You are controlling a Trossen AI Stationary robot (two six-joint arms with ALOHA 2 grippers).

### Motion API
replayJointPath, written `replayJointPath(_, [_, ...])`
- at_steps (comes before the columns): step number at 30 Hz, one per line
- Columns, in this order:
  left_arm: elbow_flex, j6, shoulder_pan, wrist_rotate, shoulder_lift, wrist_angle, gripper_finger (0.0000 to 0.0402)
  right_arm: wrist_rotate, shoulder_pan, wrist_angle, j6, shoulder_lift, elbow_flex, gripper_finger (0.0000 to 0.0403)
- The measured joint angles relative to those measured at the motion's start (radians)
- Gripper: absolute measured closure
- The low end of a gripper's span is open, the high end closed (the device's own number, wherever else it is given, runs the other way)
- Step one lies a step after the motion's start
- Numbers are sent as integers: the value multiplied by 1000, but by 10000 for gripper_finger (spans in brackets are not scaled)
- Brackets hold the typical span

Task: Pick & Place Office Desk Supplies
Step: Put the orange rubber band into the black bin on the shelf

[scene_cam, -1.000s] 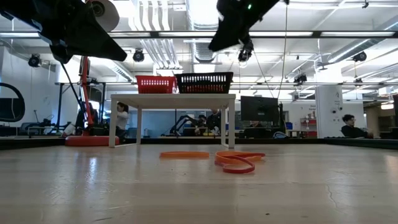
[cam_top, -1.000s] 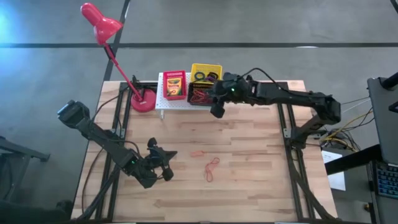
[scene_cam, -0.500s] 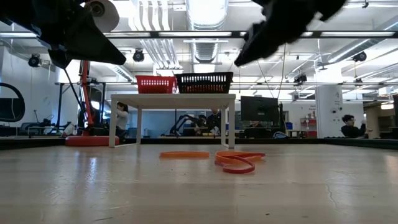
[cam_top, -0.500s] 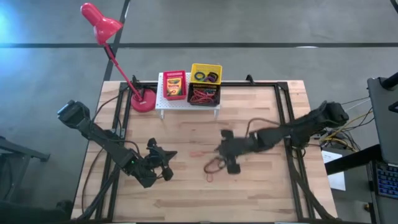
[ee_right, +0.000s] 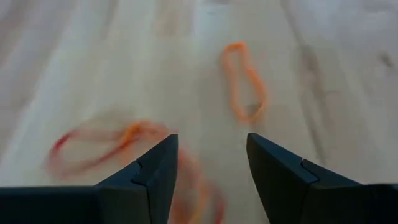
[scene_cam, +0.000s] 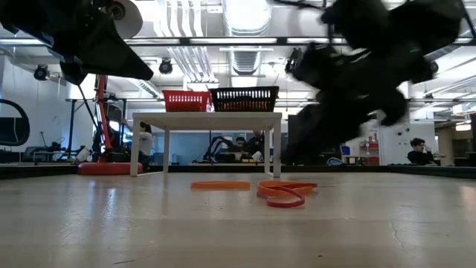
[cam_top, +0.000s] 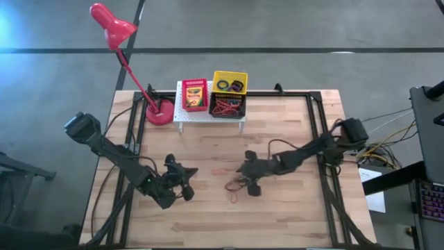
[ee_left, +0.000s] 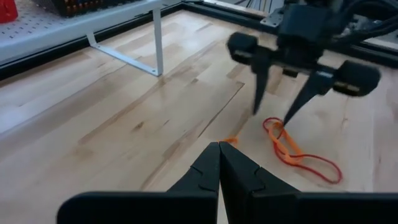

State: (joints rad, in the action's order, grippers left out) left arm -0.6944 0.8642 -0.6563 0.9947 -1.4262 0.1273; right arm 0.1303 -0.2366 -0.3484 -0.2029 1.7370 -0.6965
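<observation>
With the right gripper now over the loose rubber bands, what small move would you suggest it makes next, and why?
Probably a short move to the single separate rubber band, then closing. The right gripper hangs open just above one end of the tangled bands, its fingertips apart and nothing between them. That single band lies separately nearby. The left gripper waits shut near the table's left side.

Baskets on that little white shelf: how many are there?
3: a red basket on the shelf's left, a yellow basket at the back right, a black basket in front of it.
</observation>
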Motion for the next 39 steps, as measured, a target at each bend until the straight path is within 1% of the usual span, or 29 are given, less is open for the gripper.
replayJointPath(4, [2,0,4,-1,-6,-7,393,2,60,-2,9,93,-91,225])
replayJointPath(8, [12,4,4,-12,-4,-10,393,-5,90,5,27,172,-173,230])
replayJointPath(11, [14,5,4,-12,-4,-20,393,-27,94,75,61,211,-228,233])
replayJointPath(15, [14,5,4,-14,-4,-26,393,-27,93,212,72,241,-301,246])
replayJointPath(18, [14,5,4,-15,-4,-27,393,-27,92,283,71,255,-335,274])
replayJointPath(21, [14,5,4,-14,-4,-27,393,-27,90,305,68,248,-341,322])
replayJointPath(24, [14,5,4,-14,-4,-27,393,-26,82,333,63,211,-327,378])
replayJointPath(25, [14,5,4,-14,-4,-27,393,-25,77,351,52,192,-322,385])
replayJointPath(28, [14,5,4,-14,-4,-27,393,-16,64,373,29,119,-316,391])
replayJointPath(33, [14,5,4,-11,-4,-27,393,70,38,442,23,-41,-321,393])
replayJointPath(35, [14,4,4,-11,-4,-32,393,118,37,455,33,-104,-332,394])
replayJointPath(39, [14,4,4,-11,-4,-33,393,276,64,490,108,-217,-369,394])
